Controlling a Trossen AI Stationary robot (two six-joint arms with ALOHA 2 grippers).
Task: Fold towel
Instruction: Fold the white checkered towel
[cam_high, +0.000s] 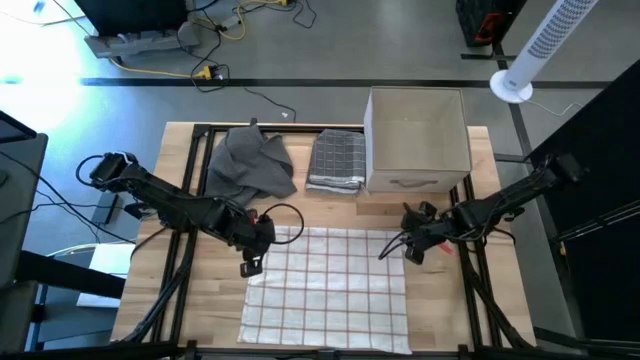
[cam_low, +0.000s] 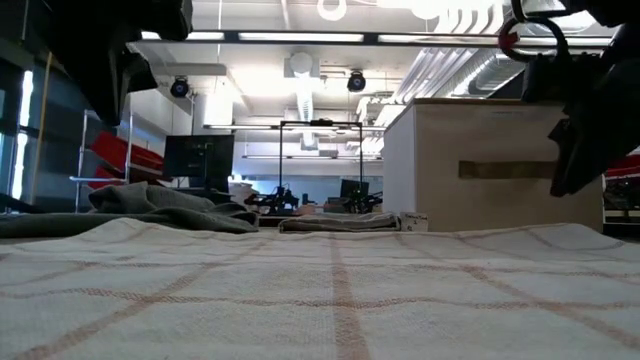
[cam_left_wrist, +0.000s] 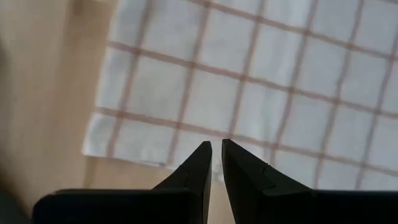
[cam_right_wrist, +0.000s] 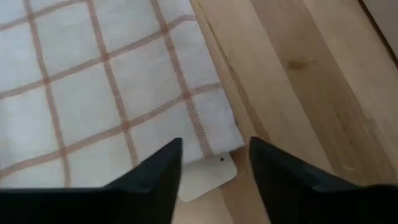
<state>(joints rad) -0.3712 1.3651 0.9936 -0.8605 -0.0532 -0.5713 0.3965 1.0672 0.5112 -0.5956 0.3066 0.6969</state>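
Spread flat across the near half of the worktop (cam_high: 185, 300): a white checked towel (cam_high: 330, 290) with thin red lines, four corners free, nothing resting on it. Looks light, thin and limp — likely to drape and sag from any held point, so best taken right at the two far corners, pinching the hem flat against the wood. Over the far left corner, the left pincer (cam_left_wrist: 216, 152), fingers nearly together with only a thin slit between, gripping nothing. Over the far right corner, beside a small white tag (cam_right_wrist: 208, 180), the right pincer (cam_right_wrist: 216, 152), fingers spread wide, also empty. Risk of catching only one layer's edge and letting it slip — cloth this soft gives little to bite on. Farther back: a crumpled grey cloth (cam_high: 250, 165), a folded checked towel (cam_high: 335, 162), then a white box (cam_high: 417, 140).
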